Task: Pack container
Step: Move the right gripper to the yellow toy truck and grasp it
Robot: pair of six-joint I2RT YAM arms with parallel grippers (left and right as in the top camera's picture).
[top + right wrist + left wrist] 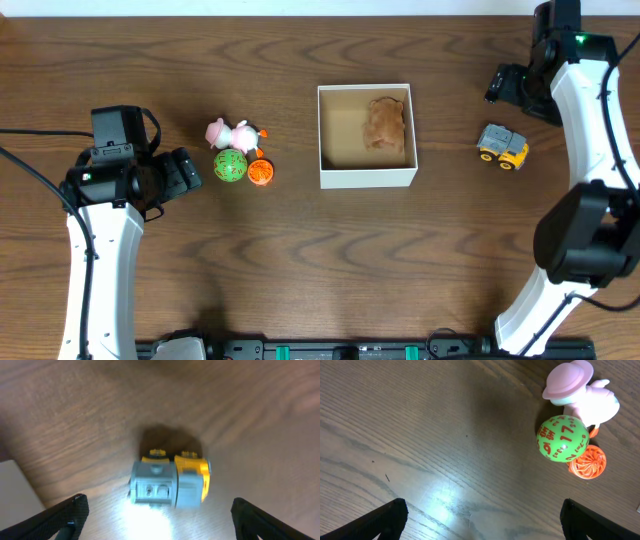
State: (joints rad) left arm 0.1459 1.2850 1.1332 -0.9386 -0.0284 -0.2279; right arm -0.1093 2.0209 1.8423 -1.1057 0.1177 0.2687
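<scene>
The container [366, 177] is a square white box with a tan-brown inside, at the table's middle; a brown plush toy [384, 125] lies in it. A pink figure [228, 133], a green ball [230, 165] and an orange ball [261, 172] sit left of it; they also show in the left wrist view: the figure [580, 395], green ball [563, 438], orange ball [589, 462]. My left gripper [480, 522] is open and empty, left of these toys. A grey and yellow toy truck [502, 146] lies right of the box. My right gripper [159, 520] is open over the truck [170, 479].
The box's white corner [15, 490] shows at the left edge of the right wrist view. The left arm's cable [30, 175] runs along the left side of the table. A black rail [340, 350] lies along the front edge.
</scene>
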